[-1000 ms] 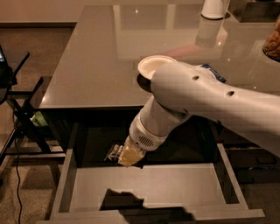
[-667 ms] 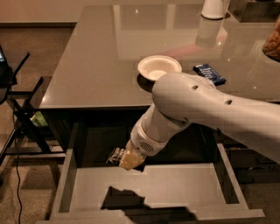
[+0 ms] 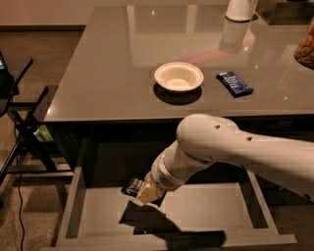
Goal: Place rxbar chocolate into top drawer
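The top drawer (image 3: 211, 211) is pulled open below the desk edge, wide and shallow with a pale-grey bottom. My gripper (image 3: 148, 192) reaches down into its back left part, under the desk top. It is shut on the rxbar chocolate (image 3: 131, 187), a small dark-wrapped bar that sticks out to the left of the fingers, just above the drawer bottom. The white arm hides the drawer's back middle part.
On the grey desk top (image 3: 108, 73) stand a white bowl (image 3: 178, 77), a blue-wrapped bar (image 3: 234, 83), a white cup (image 3: 240, 9) and a jar of nuts (image 3: 307, 46). A black stand (image 3: 22, 127) with a cable is at the left of the desk.
The arm has dropped lower and come forward, uncovering the bowl. The gripper with the bar has moved down into the drawer, closer to its bottom.
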`<action>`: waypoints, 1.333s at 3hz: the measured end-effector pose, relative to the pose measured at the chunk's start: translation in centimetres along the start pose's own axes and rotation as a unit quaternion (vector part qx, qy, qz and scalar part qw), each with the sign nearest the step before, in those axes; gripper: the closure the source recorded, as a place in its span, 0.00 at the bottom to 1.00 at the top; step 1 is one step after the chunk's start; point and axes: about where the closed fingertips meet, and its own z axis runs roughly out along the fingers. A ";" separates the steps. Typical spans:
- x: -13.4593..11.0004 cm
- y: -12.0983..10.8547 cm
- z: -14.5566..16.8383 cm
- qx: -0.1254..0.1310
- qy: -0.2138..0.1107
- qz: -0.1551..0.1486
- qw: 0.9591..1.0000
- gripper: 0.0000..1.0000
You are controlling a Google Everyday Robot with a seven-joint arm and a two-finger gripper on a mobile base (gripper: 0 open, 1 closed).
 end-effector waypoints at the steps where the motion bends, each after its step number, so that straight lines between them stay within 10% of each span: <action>1: 0.0 -0.1 0.1 0.002 -0.002 0.001 1.000 1.00; 4: 2.7 0.1 4.0 0.011 -0.009 0.023 1.000 1.00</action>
